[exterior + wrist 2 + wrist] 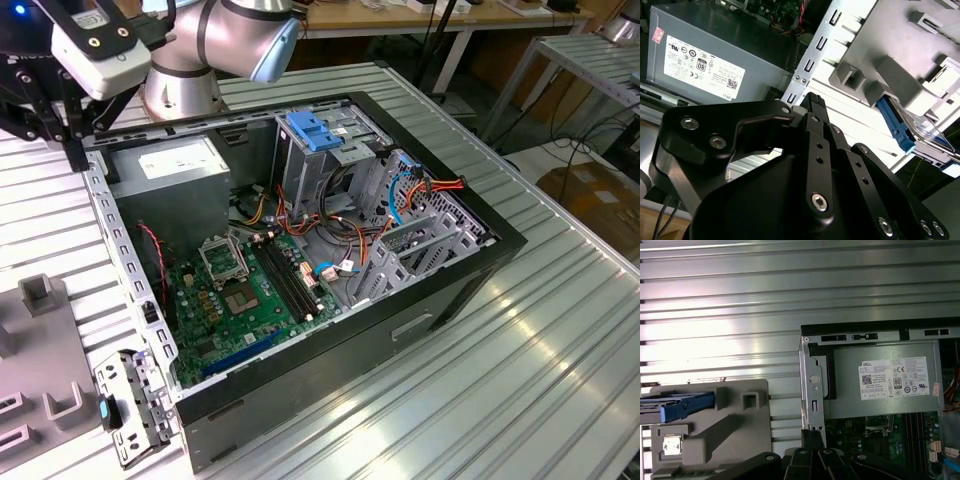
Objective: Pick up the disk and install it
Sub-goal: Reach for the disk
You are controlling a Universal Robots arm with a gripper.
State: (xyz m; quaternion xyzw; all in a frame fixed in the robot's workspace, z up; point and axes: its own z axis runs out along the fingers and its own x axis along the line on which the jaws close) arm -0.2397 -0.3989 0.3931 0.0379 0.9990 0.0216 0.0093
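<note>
Right now my pincer hangs above the metal rim of the open computer case, close to the corner where the grey power supply sits. Its two fingers are drawn together with nothing between them, so I carry nothing.

The disk is outside the case. It rests in a grey holder that lies on the ribbed bench just beside the case wall. In both wrist views I see one of the disk's blue side rails, with the silver body running on from it toward the holder's outer end.

The relation that matters is this. The disk lies away from the case, across the holder from my pincer, at the holder's far side and not the side next to the case wall. It is near but clearly apart from my fingertips, with most of the holder between us. Its long axis runs along the ribs of the bench, roughly square to the case wall under my pincer.

I judge the job to be at its very start: the disk sits untouched in the holder and nothing has gone into the case.
</note>
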